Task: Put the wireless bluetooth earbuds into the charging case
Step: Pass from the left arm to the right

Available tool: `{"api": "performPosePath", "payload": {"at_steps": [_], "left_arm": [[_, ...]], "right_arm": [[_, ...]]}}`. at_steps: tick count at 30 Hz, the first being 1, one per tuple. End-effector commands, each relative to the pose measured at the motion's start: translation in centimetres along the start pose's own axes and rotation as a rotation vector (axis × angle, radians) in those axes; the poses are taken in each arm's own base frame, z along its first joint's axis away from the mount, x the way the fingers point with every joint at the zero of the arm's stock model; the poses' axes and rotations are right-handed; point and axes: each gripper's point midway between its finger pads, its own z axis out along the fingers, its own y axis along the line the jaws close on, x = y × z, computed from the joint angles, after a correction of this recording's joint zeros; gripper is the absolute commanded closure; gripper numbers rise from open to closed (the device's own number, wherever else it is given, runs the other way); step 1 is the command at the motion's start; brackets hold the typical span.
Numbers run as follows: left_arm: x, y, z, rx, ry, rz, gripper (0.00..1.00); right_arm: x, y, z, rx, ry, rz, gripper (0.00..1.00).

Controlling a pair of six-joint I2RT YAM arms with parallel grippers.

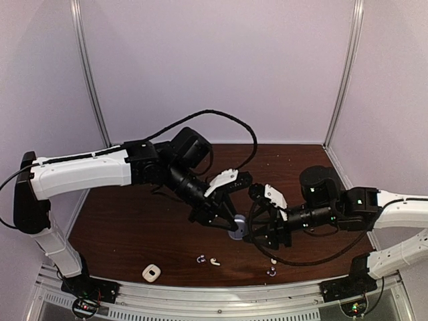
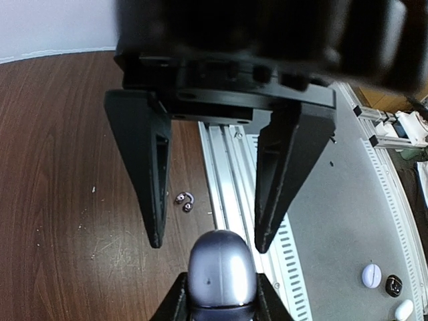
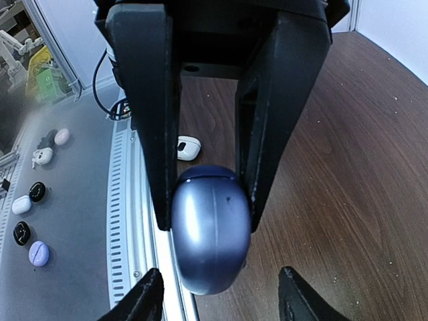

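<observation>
Handover: the left gripper pinches a blue-grey oval charging case (image 3: 210,254) on both sides; the right gripper sits part-open around its end, grip unclear. 2 tiny dark purple earbuds (image 2: 184,200) lie on the brown wooden table (image 2: 53,167). An off-centre squeeze could pop the slick shell free.

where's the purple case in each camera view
top external: case near the picture's middle, where both arms' tips meet
left wrist: bottom centre, between the left fingers
right wrist: centre, between the left fingers
shared landmark: the silver rail, along the bottom in top external, running up behind the case in left wrist, left of the case in right wrist
</observation>
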Motion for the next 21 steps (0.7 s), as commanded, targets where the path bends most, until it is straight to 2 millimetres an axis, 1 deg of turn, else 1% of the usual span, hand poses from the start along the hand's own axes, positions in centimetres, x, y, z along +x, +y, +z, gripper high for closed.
{"api": "performPosePath", "payload": {"at_steps": [1,10,21], "left_arm": [[-0.9,-0.2,0.3,0.018,-0.001,0.034,0.97],[-0.7,0.0,1.0,0.005,0.02,0.037,0.98],[-0.1,0.3,1.7,-0.002,0.058,0.031,0.98]], "right_arm": [[-1.8,0.9,0.0,-0.073,-0.036,0.003,0.45],[-1.7,1.4,0.8,-0.121,-0.014,0.004,0.58],[-1.9,1.7,1.0,-0.149,-0.003,-0.005,0.69]]}}
